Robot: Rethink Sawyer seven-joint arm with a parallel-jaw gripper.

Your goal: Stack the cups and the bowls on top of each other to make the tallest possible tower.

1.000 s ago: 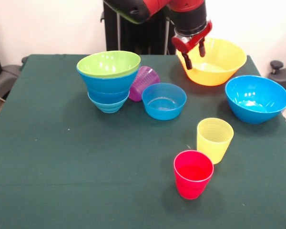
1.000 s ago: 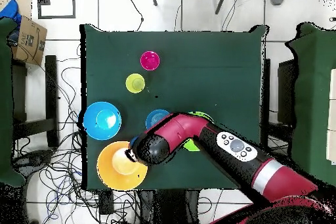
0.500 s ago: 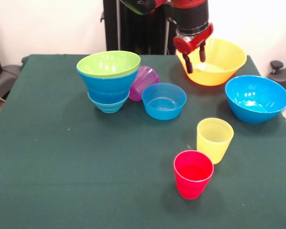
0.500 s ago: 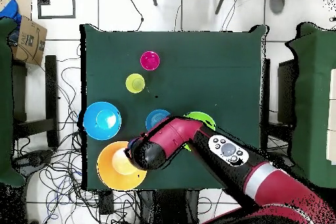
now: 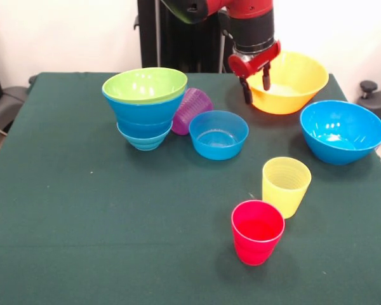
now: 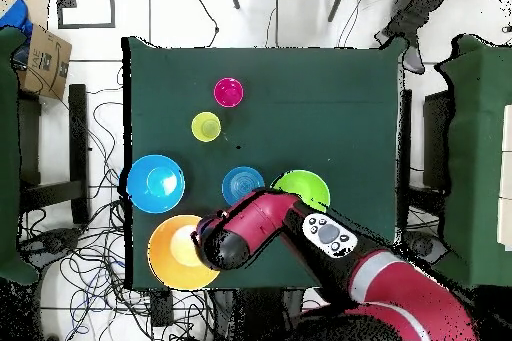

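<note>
Pincer (image 5: 256, 81), prongs spread, is dipping to straddle the near-left rim of the big yellow bowl (image 5: 292, 86); seemingly readying a grab for the tower (image 5: 144, 105).

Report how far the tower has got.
Done: the tower is nested blue bowls topped by a green one. In hand: nothing is held; the open hand hangs at the yellow bowl's rim. Left: that bowl, the large blue bowl, the small blue bowl, and the purple, yellow and red cups.
</note>
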